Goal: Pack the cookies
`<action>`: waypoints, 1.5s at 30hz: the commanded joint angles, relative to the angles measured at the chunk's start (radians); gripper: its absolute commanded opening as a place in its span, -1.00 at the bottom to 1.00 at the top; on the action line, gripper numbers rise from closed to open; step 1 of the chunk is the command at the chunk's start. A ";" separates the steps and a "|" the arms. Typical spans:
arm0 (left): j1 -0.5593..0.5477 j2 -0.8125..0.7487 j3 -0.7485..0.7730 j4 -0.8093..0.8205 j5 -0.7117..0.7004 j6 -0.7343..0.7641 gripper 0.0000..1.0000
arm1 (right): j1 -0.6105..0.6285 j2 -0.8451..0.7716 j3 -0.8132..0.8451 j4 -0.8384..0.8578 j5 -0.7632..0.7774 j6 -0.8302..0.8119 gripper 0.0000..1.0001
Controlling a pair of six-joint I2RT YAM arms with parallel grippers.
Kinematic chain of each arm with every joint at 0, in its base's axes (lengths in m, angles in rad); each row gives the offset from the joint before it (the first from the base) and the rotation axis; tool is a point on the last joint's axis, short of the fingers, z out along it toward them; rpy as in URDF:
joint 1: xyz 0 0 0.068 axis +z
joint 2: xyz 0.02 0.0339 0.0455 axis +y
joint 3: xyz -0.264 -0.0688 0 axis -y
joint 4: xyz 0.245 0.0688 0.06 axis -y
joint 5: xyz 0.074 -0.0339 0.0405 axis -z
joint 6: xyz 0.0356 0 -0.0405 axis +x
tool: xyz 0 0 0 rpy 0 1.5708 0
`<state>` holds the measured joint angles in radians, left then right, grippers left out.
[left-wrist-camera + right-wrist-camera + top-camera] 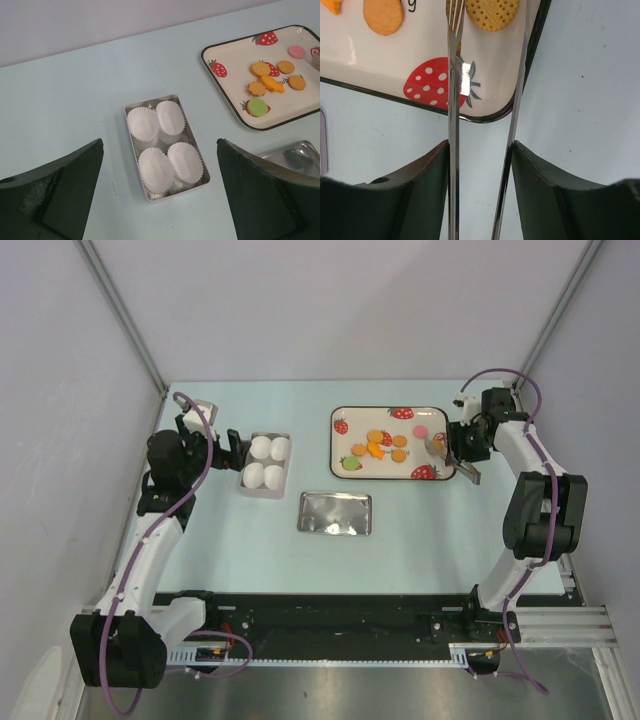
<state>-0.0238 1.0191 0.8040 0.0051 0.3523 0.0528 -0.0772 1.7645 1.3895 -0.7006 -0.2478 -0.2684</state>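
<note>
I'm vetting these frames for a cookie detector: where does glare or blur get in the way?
Right wrist: a bright glare patch beside the left blade of the tongs, on the tray's strawberry print; the cookie is sharp. Top view: the steel lid mirrors patchy light, cookies tiny but evenly lit. Left wrist: even light, cookies crisp, no blur.

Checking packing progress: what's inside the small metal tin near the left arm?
Four white paper cups, all apparently empty, fill the tin. They cover much of its floor, so that part cannot be seen.
</note>
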 commanded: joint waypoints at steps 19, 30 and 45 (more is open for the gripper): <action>-0.002 -0.025 0.003 0.029 0.017 0.004 1.00 | -0.010 0.007 0.003 -0.017 -0.034 0.000 0.05; -0.002 -0.025 -0.002 0.033 0.017 0.002 0.99 | -0.010 -0.003 0.002 -0.037 -0.028 -0.008 0.00; -0.001 -0.022 -0.003 0.032 0.017 0.002 0.99 | 0.074 -0.091 0.002 -0.016 0.031 0.009 -0.25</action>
<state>-0.0238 1.0180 0.8040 0.0051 0.3527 0.0528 -0.0280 1.7584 1.3876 -0.7292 -0.2356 -0.2657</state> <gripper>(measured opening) 0.996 0.437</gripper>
